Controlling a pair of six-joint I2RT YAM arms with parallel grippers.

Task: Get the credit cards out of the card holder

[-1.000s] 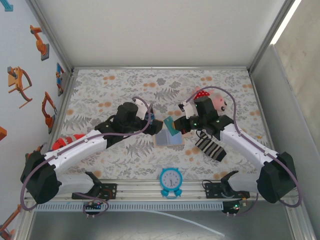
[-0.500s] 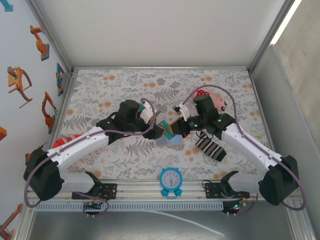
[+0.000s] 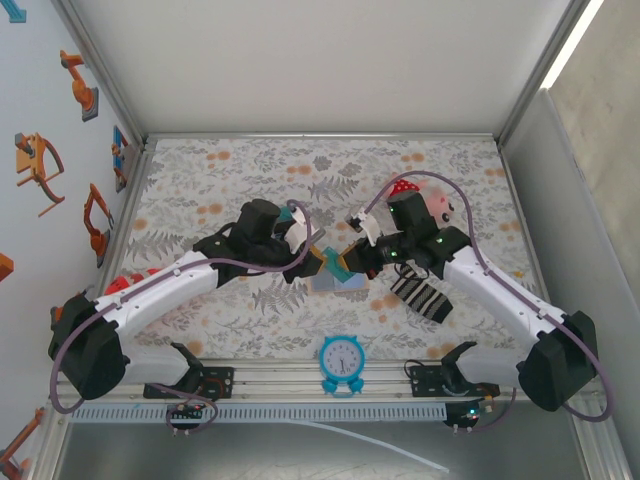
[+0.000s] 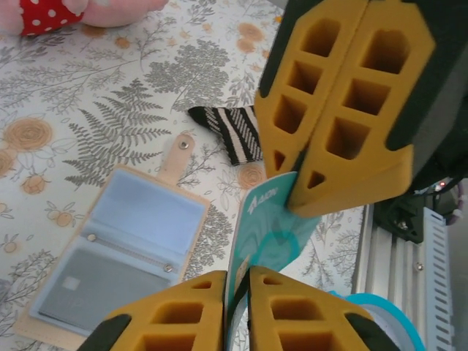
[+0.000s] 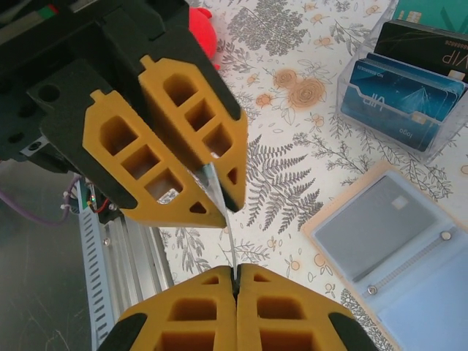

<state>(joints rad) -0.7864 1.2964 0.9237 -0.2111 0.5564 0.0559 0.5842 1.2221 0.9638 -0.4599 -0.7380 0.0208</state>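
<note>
Credit card (image 4: 267, 227), teal, is held in the air, with the left tool (image 4: 238, 281) and right tool (image 5: 235, 274) each clenched on an opposite edge. It looks light, stiff and slick, best pinched across its flat faces. Nearby the card holder (image 4: 150, 216) lies open on the surface (image 4: 110, 110).

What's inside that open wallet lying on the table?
The card holder lies open. One see-through pocket holds a greyish card with a chip; the other pocket looks empty. The holder's far part lies below the two grippers.

Blue clock (image 3: 342, 360), striped sock (image 3: 422, 295), pink plush (image 3: 440, 207)
</note>
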